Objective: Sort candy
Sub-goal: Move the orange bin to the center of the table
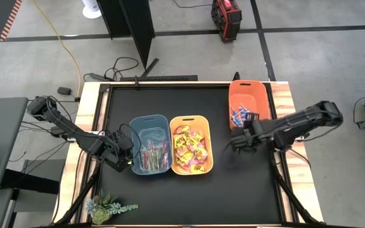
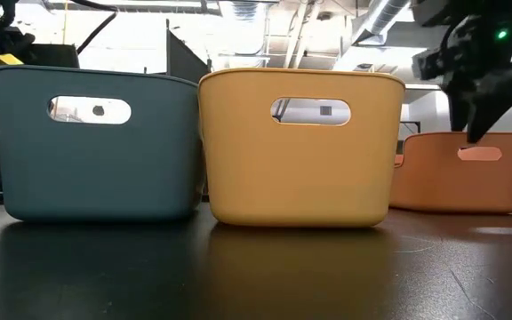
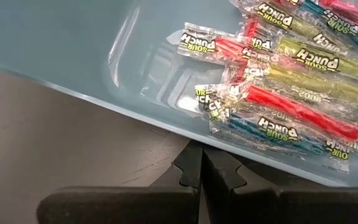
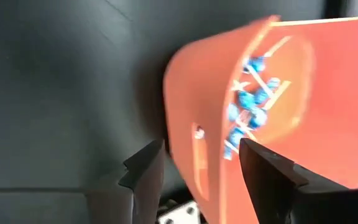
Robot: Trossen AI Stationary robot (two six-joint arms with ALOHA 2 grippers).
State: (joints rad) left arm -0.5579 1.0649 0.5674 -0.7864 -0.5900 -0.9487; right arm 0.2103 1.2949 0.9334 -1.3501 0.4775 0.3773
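- High view: my Sour Punch sticks (image 1: 152, 156) lie lengthwise along the blue-grey bin (image 1: 149, 122).
- Left end effector (image 3: 201, 169) closed, empty, beside it.
- Right end effector (image 4: 197, 163) open near the orange bin (image 4: 191, 99).

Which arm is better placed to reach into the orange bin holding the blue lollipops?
Right. The right gripper, fingers open, hovers beside the orange plastic bin of blue-wrapped lollipops; the left gripper, fingers shut, sits at the blue-grey plastic bin across the table.
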